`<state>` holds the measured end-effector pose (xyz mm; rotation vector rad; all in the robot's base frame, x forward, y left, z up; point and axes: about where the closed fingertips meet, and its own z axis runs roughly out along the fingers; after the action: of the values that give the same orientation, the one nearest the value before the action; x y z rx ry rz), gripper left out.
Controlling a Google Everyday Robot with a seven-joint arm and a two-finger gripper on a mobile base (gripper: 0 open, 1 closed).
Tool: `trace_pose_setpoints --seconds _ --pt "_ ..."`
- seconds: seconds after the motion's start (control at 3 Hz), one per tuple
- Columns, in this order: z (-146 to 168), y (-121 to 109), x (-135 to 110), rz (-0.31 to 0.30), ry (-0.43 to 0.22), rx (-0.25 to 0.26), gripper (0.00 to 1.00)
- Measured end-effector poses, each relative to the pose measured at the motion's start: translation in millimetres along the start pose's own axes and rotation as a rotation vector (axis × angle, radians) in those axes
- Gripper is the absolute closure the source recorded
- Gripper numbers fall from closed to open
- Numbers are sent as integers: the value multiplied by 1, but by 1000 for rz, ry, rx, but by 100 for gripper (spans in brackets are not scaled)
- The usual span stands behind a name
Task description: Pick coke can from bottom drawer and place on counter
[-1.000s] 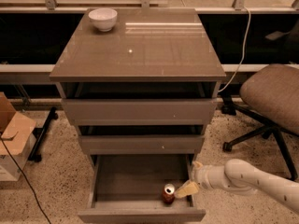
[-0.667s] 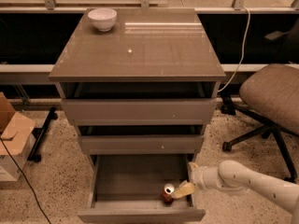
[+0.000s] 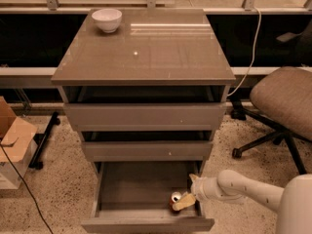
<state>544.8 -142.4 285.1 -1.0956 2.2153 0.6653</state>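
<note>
The bottom drawer [image 3: 141,186] of the cabinet is pulled open. The coke can [image 3: 175,199], red with a silver top, stands in its front right corner. My gripper [image 3: 184,201] reaches into the drawer from the right on a white arm and sits right at the can, with a tan finger [image 3: 185,202] lying against the can's right side. The counter [image 3: 146,48] is the glossy grey-brown top of the cabinet, high above the drawer.
A white bowl [image 3: 107,19] stands at the counter's back left corner. The two upper drawers [image 3: 145,116] are pulled out a little. An office chair [image 3: 282,106] stands to the right. A cardboard box [image 3: 12,135] and a cable lie on the floor at left.
The arm has shifted slightly left, bringing the gripper closer onto the can. The can and the drawer have not moved.
</note>
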Motion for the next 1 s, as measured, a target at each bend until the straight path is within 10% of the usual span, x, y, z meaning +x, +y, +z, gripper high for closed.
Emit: trace_pose_setpoints --seconds 1.0 --pt "62 -4 33 84 23 -79 0"
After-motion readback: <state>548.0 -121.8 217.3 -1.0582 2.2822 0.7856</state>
